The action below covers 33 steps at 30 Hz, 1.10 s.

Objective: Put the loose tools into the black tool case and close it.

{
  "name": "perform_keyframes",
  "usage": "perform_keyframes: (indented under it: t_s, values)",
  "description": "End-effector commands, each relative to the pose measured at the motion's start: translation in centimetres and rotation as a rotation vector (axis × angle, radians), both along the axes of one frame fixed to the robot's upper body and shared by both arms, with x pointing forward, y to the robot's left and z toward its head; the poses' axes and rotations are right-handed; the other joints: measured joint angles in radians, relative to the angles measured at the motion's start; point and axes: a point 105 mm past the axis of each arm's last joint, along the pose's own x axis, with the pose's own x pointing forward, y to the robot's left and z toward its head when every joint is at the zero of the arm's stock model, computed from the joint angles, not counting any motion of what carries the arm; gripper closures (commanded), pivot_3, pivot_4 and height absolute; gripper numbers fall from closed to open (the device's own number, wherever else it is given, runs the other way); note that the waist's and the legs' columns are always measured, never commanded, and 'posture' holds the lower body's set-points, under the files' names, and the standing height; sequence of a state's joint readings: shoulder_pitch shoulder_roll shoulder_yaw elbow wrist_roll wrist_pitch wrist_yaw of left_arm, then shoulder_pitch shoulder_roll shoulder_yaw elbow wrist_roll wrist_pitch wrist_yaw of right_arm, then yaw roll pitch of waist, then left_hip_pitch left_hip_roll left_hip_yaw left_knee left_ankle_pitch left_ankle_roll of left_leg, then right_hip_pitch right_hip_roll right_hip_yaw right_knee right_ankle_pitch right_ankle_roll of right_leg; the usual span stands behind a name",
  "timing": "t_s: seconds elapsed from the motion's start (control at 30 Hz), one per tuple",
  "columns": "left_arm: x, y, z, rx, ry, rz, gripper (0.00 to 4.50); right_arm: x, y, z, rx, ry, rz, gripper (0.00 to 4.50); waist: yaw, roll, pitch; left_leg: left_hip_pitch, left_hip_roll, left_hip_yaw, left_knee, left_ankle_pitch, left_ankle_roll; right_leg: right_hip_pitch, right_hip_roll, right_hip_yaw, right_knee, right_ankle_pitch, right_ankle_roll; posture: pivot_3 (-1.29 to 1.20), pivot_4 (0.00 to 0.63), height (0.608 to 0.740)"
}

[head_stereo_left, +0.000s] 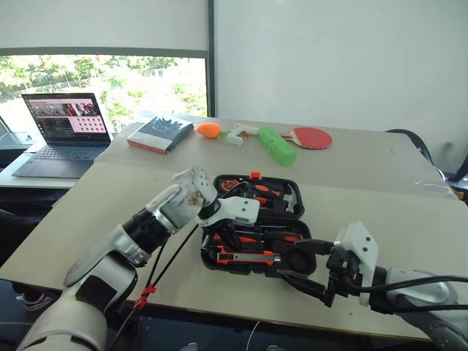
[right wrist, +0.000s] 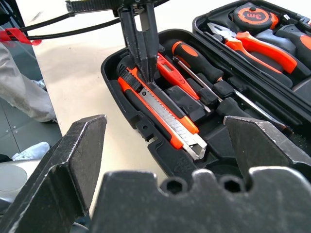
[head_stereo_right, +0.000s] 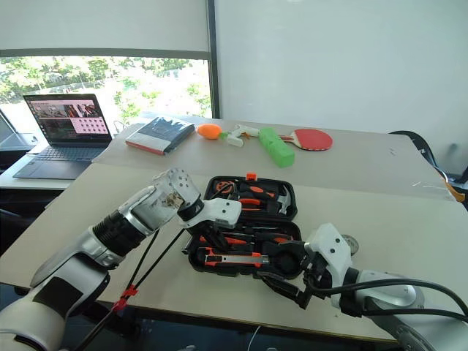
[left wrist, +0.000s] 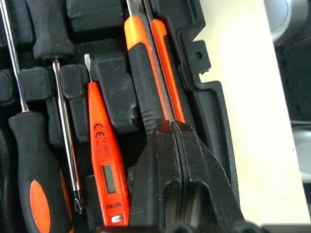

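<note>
My left gripper point(right wrist: 142, 58) is clenched tight, both black fingers pressed together, tips down on the orange-and-black utility knife point(right wrist: 163, 110), which lies in its recess along the near edge of the black tool case point(head_stereo_left: 256, 227). The case sits open in the middle of the head view, on the pale table point(head_stereo_left: 395, 212), its lid half toward the top of the frame with the pliers point(right wrist: 252, 43) and tape measure point(right wrist: 251, 16) tucked in. Beside the knife, the short red screwdriver point(left wrist: 104, 160) lies in its slot, and next to that the two orange-and-black-handled screwdrivers point(left wrist: 36, 179) are bedded side by side, shafts running parallel. My right gripper point(head_stereo_left: 311, 267) hangs at the lower right of the frame, just off the case's right corner, fingers spread wide and holding nothing. Along the top of the frame: a laptop point(head_stereo_left: 62, 131) at upper left, a book point(head_stereo_left: 161, 134), and a red paddle point(head_stereo_left: 313, 137).
</note>
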State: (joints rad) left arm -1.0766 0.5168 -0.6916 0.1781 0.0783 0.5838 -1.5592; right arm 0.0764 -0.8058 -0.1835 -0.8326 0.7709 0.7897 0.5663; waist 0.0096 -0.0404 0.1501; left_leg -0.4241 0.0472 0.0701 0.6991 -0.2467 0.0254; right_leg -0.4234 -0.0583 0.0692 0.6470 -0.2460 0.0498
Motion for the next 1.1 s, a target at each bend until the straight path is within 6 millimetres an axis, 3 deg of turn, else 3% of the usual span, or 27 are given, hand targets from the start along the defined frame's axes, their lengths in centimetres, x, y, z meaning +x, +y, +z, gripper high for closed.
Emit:
perform_keyframes:
  t_s: [0.03,0.47,0.93,1.1]
  values:
    - [0.1,-0.2,-0.2,0.006,-0.019,-0.017,4.44,-0.2,0.2,0.9,0.001,-0.038,0.013,0.00,0.000,0.000,0.000,0.000,0.000,0.000,0.000,0.000,0.000,0.000,0.000,0.000,0.000,0.000,0.000,0.00,0.150,0.736]
    - [-0.5,-0.5,-0.8,0.013,-0.001,-0.048,4.44,-0.2,0.1,0.8,-0.001,-0.036,0.009,0.00,0.000,0.000,0.000,0.001,0.000,0.000,0.000,0.000,0.000,0.001,0.000,0.000,0.000,0.000,0.000,0.00,0.150,0.736]
    - [0.3,0.3,-4.8,0.116,-0.111,-0.095,4.44,-0.1,0.2,0.8,-0.005,-0.037,0.014,0.00,0.002,0.002,-0.003,0.003,0.000,0.000,0.001,0.000,0.000,0.004,0.000,0.000,0.000,0.000,0.000,0.00,0.150,0.736]
    - [0.3,-0.1,-4.8,0.075,-0.094,-0.081,4.44,-0.2,0.1,0.7,-0.005,-0.035,0.009,0.00,0.002,0.005,-0.007,0.005,0.000,0.000,0.001,0.000,0.000,0.006,0.000,0.000,0.000,0.000,0.000,0.00,0.150,0.736]
